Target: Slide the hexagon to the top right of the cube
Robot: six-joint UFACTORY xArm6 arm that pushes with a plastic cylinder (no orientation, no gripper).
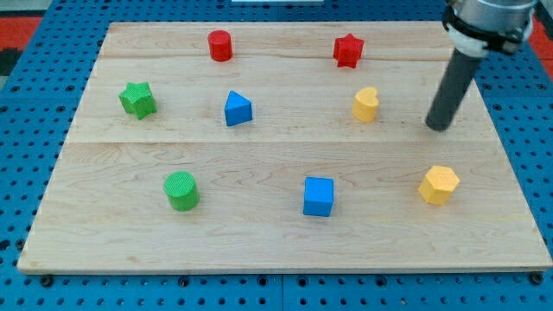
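Note:
The yellow hexagon [439,184] lies near the view's right edge, low on the wooden board [276,250]. The blue cube [319,196] sits to its left, at about the same height in the view, slightly lower. My tip [439,127] rests on the board above the hexagon, a clear gap away from it, and to the right of a yellow rounded block [365,104].
A red star [347,50] and a red cylinder [220,45] lie along the view's top. A blue triangle [238,109] and a green star [137,99] sit at the middle left. A green cylinder [181,190] lies at the lower left.

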